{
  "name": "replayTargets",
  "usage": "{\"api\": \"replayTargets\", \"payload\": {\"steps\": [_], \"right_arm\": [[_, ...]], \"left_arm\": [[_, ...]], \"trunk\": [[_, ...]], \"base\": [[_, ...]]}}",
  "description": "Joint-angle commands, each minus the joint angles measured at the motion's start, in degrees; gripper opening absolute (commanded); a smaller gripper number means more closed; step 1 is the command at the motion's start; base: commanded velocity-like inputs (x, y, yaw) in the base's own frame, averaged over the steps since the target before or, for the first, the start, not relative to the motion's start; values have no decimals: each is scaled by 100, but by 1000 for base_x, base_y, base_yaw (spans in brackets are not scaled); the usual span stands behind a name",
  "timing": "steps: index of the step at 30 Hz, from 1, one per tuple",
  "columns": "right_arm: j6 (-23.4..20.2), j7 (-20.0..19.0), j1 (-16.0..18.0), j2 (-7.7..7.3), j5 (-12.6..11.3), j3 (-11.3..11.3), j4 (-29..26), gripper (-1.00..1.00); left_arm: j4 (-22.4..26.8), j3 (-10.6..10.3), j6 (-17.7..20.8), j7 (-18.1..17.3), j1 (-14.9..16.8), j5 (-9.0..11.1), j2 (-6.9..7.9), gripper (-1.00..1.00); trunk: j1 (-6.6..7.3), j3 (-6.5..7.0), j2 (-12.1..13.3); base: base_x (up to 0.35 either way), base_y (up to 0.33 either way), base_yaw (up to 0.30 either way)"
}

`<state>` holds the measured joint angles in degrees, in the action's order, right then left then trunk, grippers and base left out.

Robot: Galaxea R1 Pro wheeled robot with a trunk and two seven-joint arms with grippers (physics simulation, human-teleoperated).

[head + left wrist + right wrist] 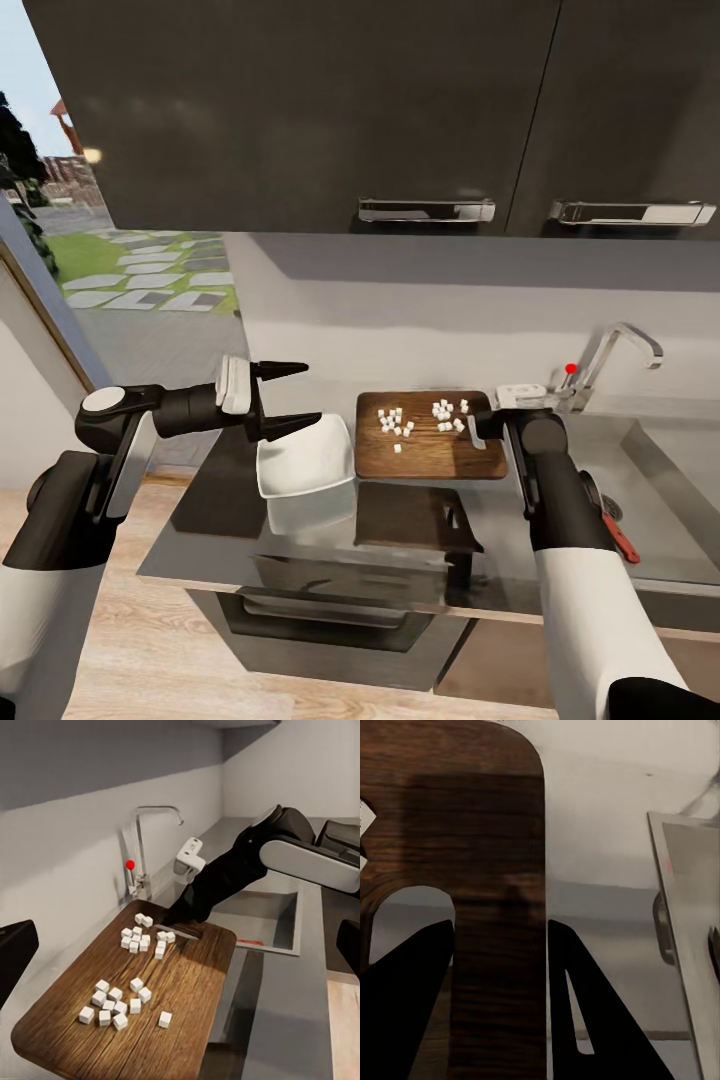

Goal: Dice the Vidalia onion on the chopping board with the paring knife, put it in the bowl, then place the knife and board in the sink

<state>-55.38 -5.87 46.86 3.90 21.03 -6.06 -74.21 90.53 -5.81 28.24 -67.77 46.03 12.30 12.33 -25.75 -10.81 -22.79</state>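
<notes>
Board: the dark brown rectangular wooden chopping board (432, 452) is held up above the glossy dark-grey countertop (220, 510), just beside the sink's near rim.
Onion: small white diced cubes (397, 423) sit on the board in two loose clusters, one nearer each end.
Bowl: the shallow white squarish bowl (305, 462) rests on the countertop just beside the board's end away from the sink; nothing shows inside it.
Sink: the stainless-steel basin (655, 520) with chrome tap and red knob (571, 368) sits at the countertop's far end; a red-handled item (620, 537) lies in it, too small to identify.
Left claw: the left gripper (283, 398) hovers above the bowl's back corner, fingers spread wide, holding nothing.
Right claw: the right gripper (501, 982) straddles the board's sink-side end, one finger either side of the strip by the slot; it holds the board up.
</notes>
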Motion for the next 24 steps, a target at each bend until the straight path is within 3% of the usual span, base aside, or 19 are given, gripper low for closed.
{"api": "replayTargets", "payload": {"steps": [1, 24], "right_arm": [[-19, -63, 6, 6, 58, -10, -6, -100], [-26, -54, 7, 6, 67, 43, -166, -100]], "left_arm": [[0, -8, 58, 0, 7, 36, 5, 100], [-8, -7, 59, 1, 7, 36, 6, 100]], "trunk": [[-4, -12, -12], [-4, -12, -12]], "base": [[0, 0, 0], [0, 0, 0]]}}
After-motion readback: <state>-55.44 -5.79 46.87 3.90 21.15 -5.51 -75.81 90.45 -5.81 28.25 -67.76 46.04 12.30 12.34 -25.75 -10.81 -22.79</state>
